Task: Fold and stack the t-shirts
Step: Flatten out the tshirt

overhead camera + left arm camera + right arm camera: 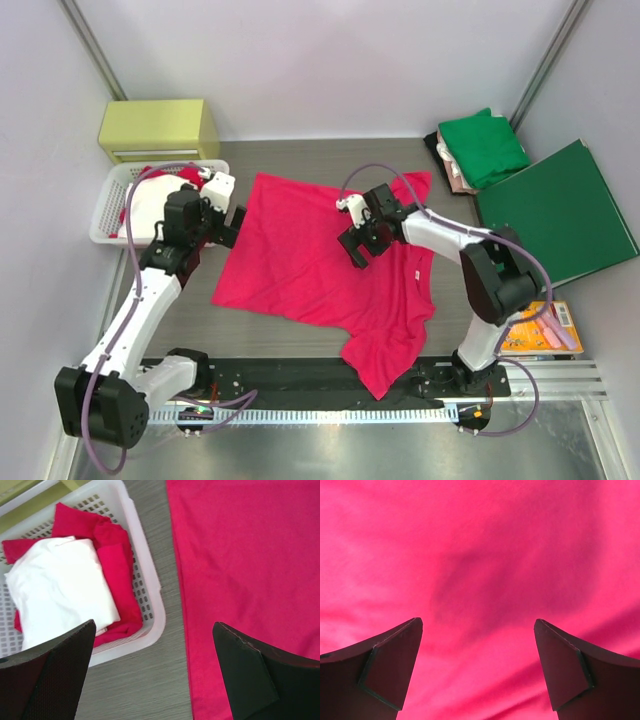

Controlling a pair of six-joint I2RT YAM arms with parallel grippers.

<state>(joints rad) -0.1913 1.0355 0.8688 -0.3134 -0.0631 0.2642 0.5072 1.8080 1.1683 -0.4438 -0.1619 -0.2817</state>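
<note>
Top external view showed the red t-shirt (pixel 320 260) spread flat mid-table. Its long axis ran left to right, with the hem toward the left arm and the collar and sleeves toward the right arm. The left gripper (pixel 232 222) hung wide open and empty just over the hem edge. In the left wrist view, one of its fingers was by the corner of the white basket (pixel 103 222) and the other was above the cloth. The right gripper (pixel 358 242), also spread wide and holding nothing, hovered over the shirt's middle with only red cloth beneath it. So the hem lay nearest the left arm and the collar end nearest the right. A green t-shirt (pixel 485 145) sat folded on a pale t-shirt (pixel 455 172) at the back right, beside the green folder (pixel 555 215). A small white label (pixel 413 273) near the collar was too small to read, and no other writing was legible.
</note>
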